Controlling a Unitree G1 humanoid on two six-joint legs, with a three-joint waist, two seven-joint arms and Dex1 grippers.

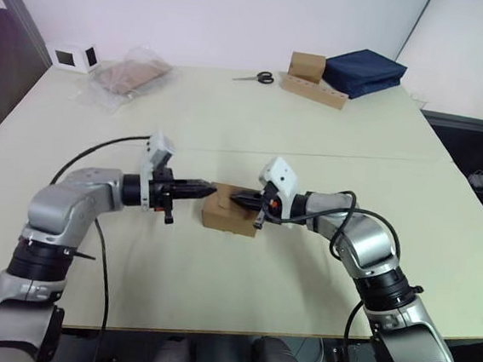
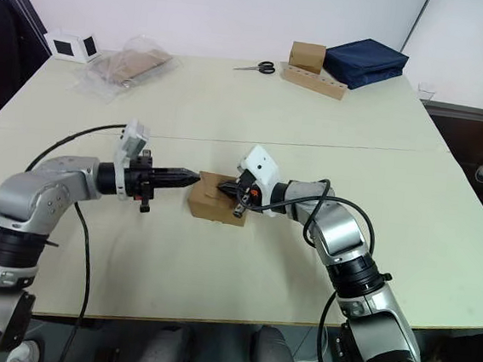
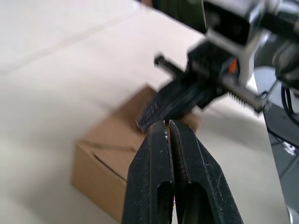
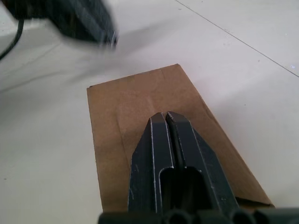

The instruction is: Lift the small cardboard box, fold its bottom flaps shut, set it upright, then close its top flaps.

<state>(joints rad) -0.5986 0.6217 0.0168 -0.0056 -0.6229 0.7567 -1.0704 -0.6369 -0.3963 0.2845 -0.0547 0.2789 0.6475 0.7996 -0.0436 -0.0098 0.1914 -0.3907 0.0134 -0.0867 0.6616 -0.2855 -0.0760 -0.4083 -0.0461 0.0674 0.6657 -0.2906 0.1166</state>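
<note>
Your small plain brown cardboard box (image 1: 229, 214) sits right between both claws: right gripper (image 1: 238, 200) clenched over its top, left gripper (image 1: 209, 189) clenched at its edge.

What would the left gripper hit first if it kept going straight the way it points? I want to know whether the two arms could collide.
Probably the right gripper: the shut left gripper points across the top of the small cardboard box straight at the shut right fingers. It may graze the box top first; depth is unclear.
</note>
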